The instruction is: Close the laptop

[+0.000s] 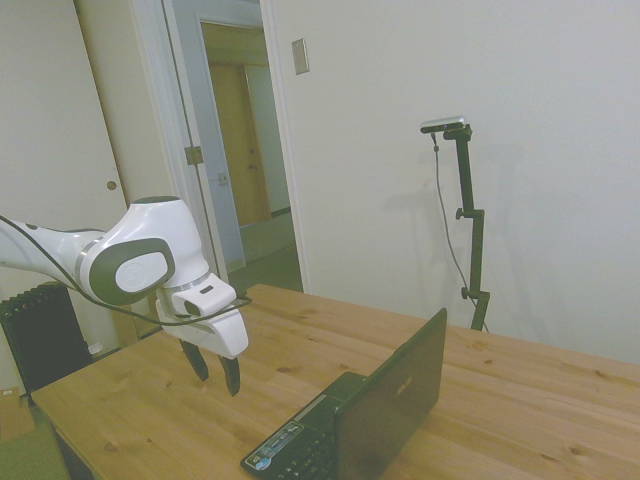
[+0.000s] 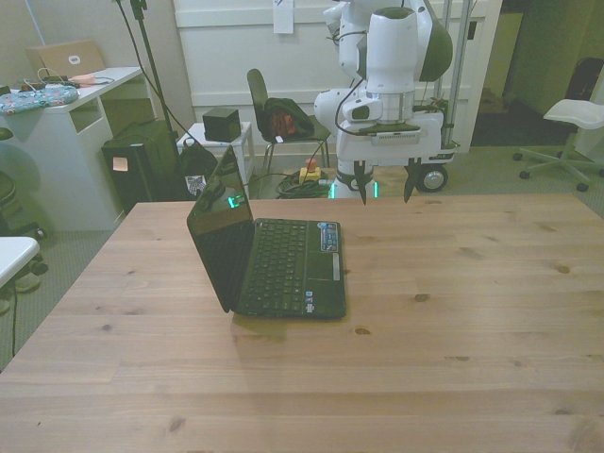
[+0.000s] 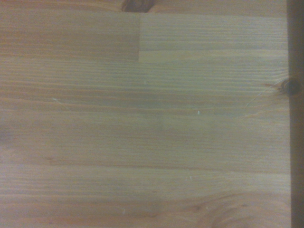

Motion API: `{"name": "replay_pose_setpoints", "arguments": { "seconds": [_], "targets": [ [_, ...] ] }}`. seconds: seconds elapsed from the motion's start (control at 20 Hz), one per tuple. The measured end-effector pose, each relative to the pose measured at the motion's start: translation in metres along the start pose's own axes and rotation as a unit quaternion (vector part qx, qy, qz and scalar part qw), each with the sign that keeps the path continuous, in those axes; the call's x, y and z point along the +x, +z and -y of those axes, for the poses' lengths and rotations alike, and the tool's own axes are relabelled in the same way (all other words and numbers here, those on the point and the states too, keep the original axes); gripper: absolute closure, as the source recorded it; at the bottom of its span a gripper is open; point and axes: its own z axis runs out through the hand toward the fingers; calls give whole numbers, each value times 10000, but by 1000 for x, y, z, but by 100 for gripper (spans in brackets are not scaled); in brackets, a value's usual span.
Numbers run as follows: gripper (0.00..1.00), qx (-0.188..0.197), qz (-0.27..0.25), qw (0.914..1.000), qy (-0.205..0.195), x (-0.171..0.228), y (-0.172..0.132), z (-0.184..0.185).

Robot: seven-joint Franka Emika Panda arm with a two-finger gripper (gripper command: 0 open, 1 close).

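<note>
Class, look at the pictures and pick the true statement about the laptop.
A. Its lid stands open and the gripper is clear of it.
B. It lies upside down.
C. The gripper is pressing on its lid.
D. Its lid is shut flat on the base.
A: the laptop has its lid raised above the keyboard, and the gripper hangs open above bare table, apart from it.

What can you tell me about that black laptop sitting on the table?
The slim black laptop stands open on the wooden table, lid upright at the front view's left, dark screen glossy. It has a black keyboard, small stickers on the palm rest, and a matte lid back with a faint logo. Only the table touches it; the robot's hand hangs apart from it.
</note>
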Motion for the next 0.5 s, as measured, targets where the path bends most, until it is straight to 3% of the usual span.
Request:
{"name": "replay_pose_setpoints", "arguments": {
  "seconds": [0.15, 0.5],
  "targets": [
    [0, 53, 51, 9999, 81, 9, -6, 1],
    [0, 230, -55, 9987, 444, 95, -68, 27]
  ]
}}
